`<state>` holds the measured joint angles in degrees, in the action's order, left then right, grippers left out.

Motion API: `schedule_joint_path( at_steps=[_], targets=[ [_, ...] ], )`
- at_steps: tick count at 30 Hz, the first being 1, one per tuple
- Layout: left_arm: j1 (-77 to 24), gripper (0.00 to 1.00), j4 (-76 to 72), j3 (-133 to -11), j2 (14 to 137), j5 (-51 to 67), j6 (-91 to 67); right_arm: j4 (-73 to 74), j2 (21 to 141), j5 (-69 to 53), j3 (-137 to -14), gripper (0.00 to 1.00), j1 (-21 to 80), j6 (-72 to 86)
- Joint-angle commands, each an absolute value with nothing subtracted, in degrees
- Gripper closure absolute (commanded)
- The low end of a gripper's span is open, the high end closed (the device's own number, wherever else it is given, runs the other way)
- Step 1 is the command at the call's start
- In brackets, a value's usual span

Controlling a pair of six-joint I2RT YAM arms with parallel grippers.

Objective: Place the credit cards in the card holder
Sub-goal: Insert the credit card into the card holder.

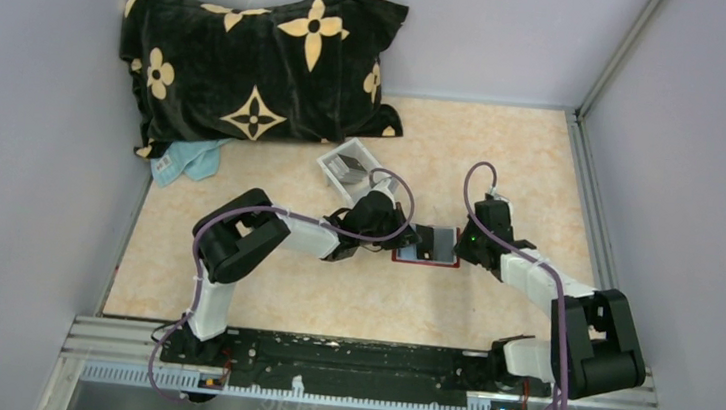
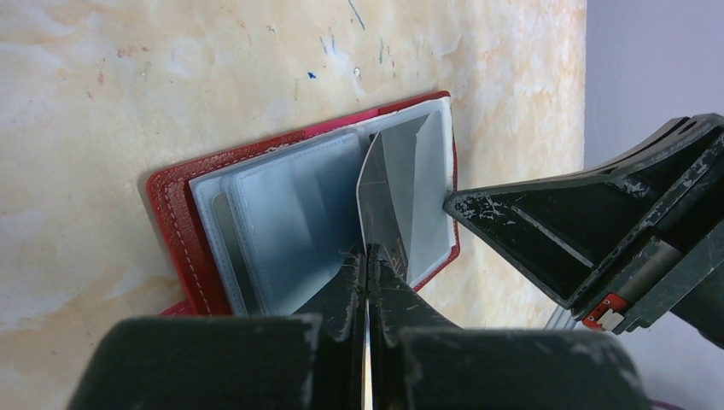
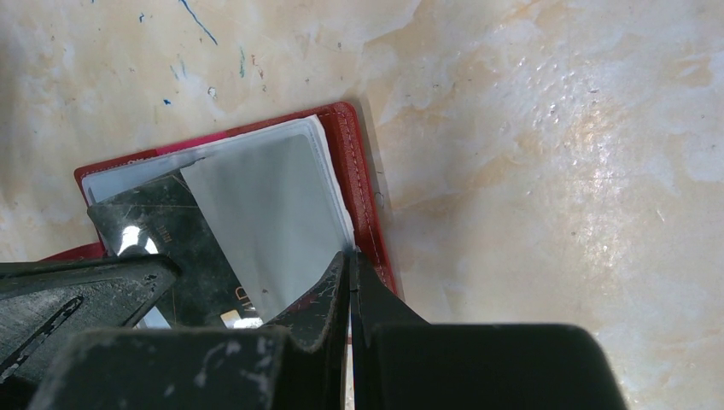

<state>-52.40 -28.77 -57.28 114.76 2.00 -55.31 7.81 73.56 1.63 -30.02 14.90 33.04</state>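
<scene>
Left gripper (image 2: 367,260): pinching grey card by its near end.
Card (image 2: 386,192): long axis up-frame, far end at card holder (image 2: 175,224) pocket, mid-frame, straight ahead.
Right gripper (image 3: 350,265): pressed together, apparently on holder's right sleeve edge.

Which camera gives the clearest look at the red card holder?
Left wrist: it shows the open card holder almost whole, red edge and clear sleeves. Right wrist shows one end, partly behind a dark credit card. Top external shows it tiny.
</scene>
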Motion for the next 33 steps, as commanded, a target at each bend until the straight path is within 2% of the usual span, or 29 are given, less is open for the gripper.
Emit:
schedule_joint_path(
  at_steps=[1, 9, 20, 23, 26, 33],
  targets=[
    [-52.9, 1.00, -27.1, -55.9, 115.6, 3.7, -47.6, 6.6, 73.6, 1.9, -30.9, 1.00, 15.3, 32.7],
    [-52.6, 1.00, -27.5, -59.3, 117.8, 11.8, -39.1, 6.7, 73.8, 1.8, -31.2, 1.00, 15.2, 32.8],
    [-52.5, 1.00, -25.2, -60.6, 119.6, 11.4, -39.9, 6.5, 74.2, 1.6, -31.3, 1.00, 15.3, 32.7],
    [-52.4, 0.91, -23.0, -60.2, 119.5, 9.2, -42.5, 6.3, 74.3, 1.4, -31.2, 1.00, 15.3, 32.7],
    [-52.5, 0.73, -19.8, -59.4, 118.8, 5.5, -46.1, 6.1, 74.3, 1.3, -31.0, 1.00, 15.3, 32.8],
    [-53.3, 0.61, -12.7, -60.2, 117.5, -0.5, -51.2, 5.6, 74.3, 1.0, -30.5, 1.00, 15.3, 32.9]
  ],
)
